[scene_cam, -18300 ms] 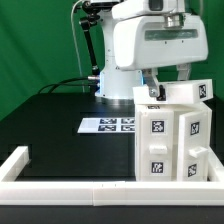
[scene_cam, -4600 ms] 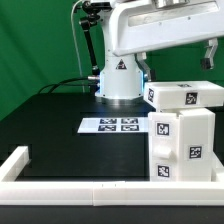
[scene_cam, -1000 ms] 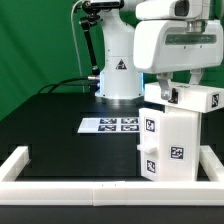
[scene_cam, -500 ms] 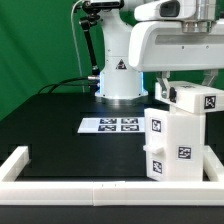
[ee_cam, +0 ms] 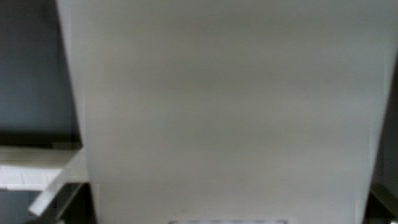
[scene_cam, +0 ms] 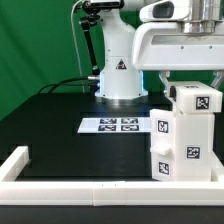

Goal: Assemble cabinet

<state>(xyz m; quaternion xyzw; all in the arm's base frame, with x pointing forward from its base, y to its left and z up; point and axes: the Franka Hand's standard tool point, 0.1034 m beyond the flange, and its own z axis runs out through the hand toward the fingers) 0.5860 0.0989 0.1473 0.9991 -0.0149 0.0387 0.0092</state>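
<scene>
The white cabinet (scene_cam: 183,148) stands upright at the exterior view's right, with black-and-white tags on its faces. A smaller white tagged block (scene_cam: 197,100) sits on top of it. My gripper (scene_cam: 190,82) hangs straight down onto that top block, and one fingertip's dark pad shows at the block's left side. In the wrist view a plain white face of the top block (ee_cam: 222,110) fills almost the whole picture, right between the jaws. The gripper appears shut on the top block.
The marker board (scene_cam: 115,125) lies flat on the black table behind the cabinet. A long white rail (scene_cam: 90,186) edges the table's front and turns up at the left corner (scene_cam: 14,160). The arm's white base (scene_cam: 118,78) stands at the back.
Over the last second the cabinet and its top block have shifted toward the exterior view's right and turned squarer to the camera, moving together with my gripper.
</scene>
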